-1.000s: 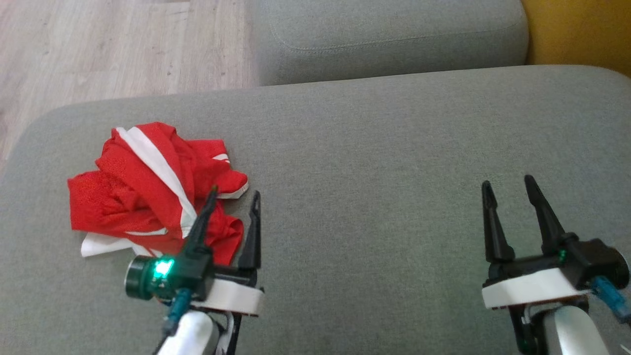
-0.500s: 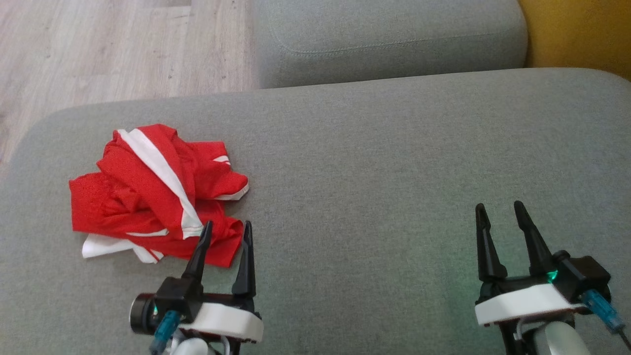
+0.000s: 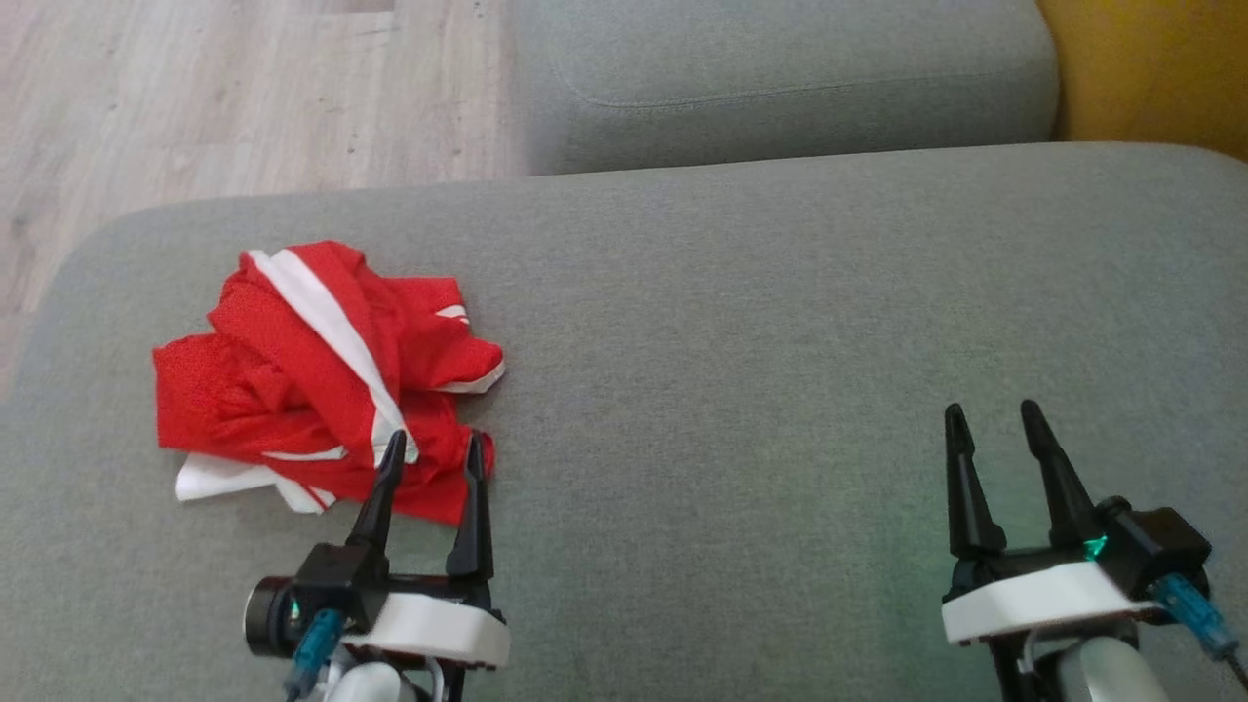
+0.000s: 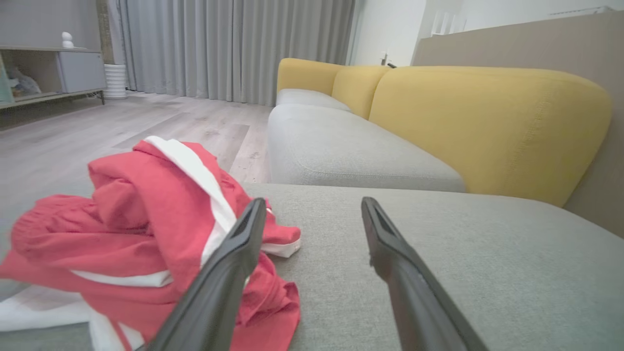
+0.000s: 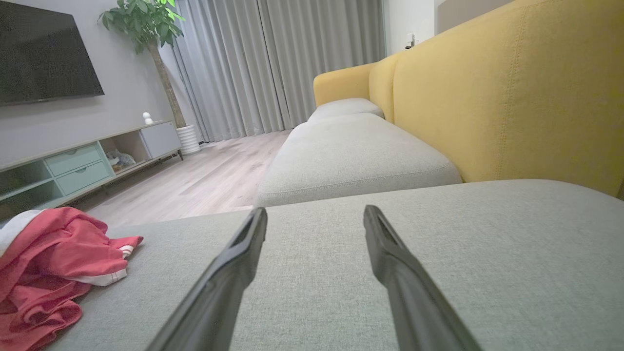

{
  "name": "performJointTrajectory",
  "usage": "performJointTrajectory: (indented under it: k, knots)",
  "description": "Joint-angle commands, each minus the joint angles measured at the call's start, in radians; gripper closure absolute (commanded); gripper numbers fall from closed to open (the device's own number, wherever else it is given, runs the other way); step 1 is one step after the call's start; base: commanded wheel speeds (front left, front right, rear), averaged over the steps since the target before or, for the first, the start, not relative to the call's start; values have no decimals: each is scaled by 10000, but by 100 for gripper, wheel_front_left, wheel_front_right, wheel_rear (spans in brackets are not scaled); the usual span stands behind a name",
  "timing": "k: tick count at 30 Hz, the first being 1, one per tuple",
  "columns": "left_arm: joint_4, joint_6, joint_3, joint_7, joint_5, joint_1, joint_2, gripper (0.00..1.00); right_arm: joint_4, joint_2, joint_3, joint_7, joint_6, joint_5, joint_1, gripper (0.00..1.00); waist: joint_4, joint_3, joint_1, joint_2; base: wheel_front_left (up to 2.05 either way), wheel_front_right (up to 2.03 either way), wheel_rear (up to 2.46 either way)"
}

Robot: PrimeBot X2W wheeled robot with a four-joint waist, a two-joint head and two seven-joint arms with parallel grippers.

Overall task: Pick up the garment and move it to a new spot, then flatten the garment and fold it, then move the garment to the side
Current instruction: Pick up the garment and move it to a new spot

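Both my grippers spread wide, nothing held. Left gripper [image 3: 435,439] low over grey sofa cushion [image 3: 731,322], fingertips at near edge of crumpled red-and-white garment [image 3: 292,380]; cannot tell if touching. In left wrist view, one finger overlaps garment's white stripe. Garment heaped at cushion's left end, near wood floor [image 3: 195,97]. Right gripper [image 3: 991,408] well apart, over bare fabric at right. Second grey cushion [image 3: 780,88] and yellow backrest [image 3: 1150,68] beyond.

Living room, domestic: grey sofa [image 5: 351,146] with yellow backrest [image 5: 487,97], wall television [image 5: 44,53] far left, low media cabinet [image 5: 73,165], potted plant [image 5: 146,24], full-length curtains [image 5: 273,63], seemingly wood-plank floor [image 5: 204,180].
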Motion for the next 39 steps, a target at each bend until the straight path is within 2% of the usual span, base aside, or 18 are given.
performJointTrajectory:
  k: [1,16,26,33,39]
  knots:
    - [-293,-7,394,-124,112,-449,-27,0,-313,-85,303,-111,-7,58,-242,0,140,-21,0,0,0,0,0]
    - [-112,-18,926,-124,546,-171,-49,0,-442,-85,1286,-111,-7,173,-47,0,1878,-322,0,0,0,0,0]
    - [4,-85,1086,-124,690,-18,-52,0,-423,-85,1615,-111,-7,261,55,0,2802,-429,0,0,0,0,0]
    - [-62,-75,1049,-124,718,65,-54,0,-437,-85,1830,-111,-7,346,96,0,3244,-425,0,0,0,0,0]
    - [-58,-68,1066,-124,710,82,-55,0,-437,-85,1893,-111,-7,294,66,0,3347,-400,0,0,0,0,0]
